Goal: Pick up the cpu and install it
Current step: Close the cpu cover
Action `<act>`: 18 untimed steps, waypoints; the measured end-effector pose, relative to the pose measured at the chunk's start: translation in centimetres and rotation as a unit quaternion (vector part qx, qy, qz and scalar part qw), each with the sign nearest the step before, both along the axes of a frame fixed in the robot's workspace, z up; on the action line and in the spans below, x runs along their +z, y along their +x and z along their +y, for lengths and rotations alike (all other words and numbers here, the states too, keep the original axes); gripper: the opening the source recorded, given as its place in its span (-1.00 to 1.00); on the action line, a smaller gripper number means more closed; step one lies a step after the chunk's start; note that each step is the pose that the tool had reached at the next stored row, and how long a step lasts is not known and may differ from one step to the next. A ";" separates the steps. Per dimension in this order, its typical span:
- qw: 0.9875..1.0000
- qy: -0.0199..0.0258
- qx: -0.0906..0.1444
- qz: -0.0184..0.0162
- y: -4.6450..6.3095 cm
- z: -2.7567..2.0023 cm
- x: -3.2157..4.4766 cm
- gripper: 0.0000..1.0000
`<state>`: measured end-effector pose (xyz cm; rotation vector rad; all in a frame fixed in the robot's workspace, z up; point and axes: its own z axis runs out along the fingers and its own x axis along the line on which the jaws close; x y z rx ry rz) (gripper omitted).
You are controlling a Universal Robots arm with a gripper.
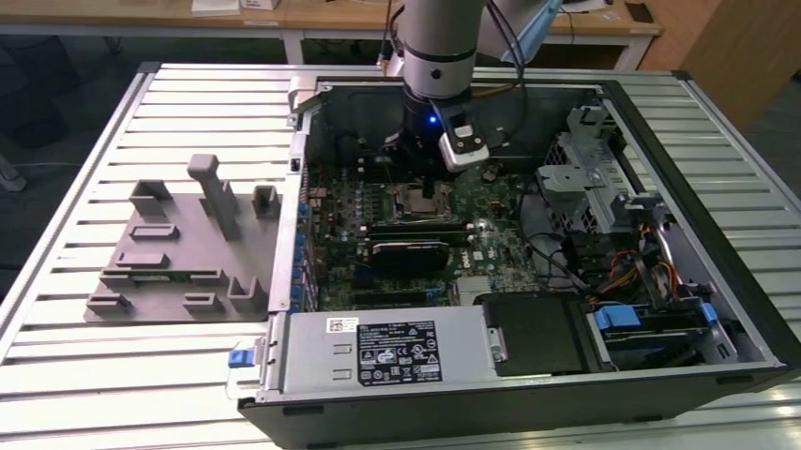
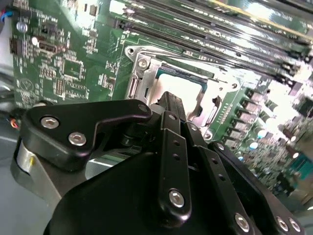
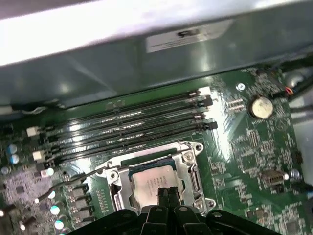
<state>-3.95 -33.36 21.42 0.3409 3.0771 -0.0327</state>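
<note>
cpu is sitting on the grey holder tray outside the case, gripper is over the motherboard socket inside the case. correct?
Not quite. The cpu is not on the grey holder tray. Both wrist views show it lying within the motherboard socket, right under the gripper. The rest holds: the gripper is over the socket inside the case.

The flat green, finely traced motherboard (image 3: 244, 147) carries at its middle the pale silver square metal-topped cpu (image 3: 151, 183), framed by a shiny silver metal socket bracket (image 3: 193, 171) beside long black memory slots (image 3: 137, 122). Over the motherboard is the matte black jointed gripper (image 2: 169, 100), dotted with silver screw heads. Beside the motherboard's black case (image 1: 501, 412), a grey plastic holder tray (image 1: 175, 253) lies on the pale ribbed table (image 1: 75, 375).
</note>
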 end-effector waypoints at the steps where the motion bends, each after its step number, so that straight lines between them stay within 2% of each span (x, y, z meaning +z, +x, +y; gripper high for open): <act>1: 1.000 0.000 0.009 0.000 0.0 0.00 -0.04 -0.79; 5: 1.000 0.000 0.023 0.000 -0.3 -0.01 -0.13 -0.79; 18: 0.999 0.001 0.034 -0.002 -2.7 -0.02 -0.68 -0.79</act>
